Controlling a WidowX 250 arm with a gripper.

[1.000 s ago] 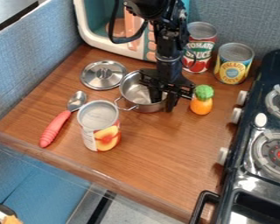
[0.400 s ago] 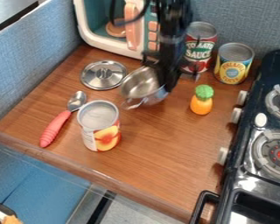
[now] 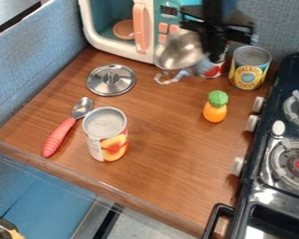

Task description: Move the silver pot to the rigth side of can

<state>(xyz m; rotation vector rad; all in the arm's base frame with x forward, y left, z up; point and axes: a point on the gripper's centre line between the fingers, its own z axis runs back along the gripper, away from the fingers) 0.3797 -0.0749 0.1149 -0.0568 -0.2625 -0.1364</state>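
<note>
the black hand was clamped on the silver pot, though blur hid just where its fingers met the metal. the pot hung tipped in the air over the back of the desk, its shiny hollow showing and a wire handle dangling below. from where i stood, it showed partly in front of the toy microwave, and with the hand it covered most of the red can. the yellow can stood upright just beside that red one, on the stove side.

nearer the front, the open peach can stood upright, well apart from the pot. the spoon lay just beside it, pink handle toward the front edge, and the round steel lid lay flat behind them both. a little orange toy with a green top stood between the peach can and the black stove, in front of the yellow can.
</note>
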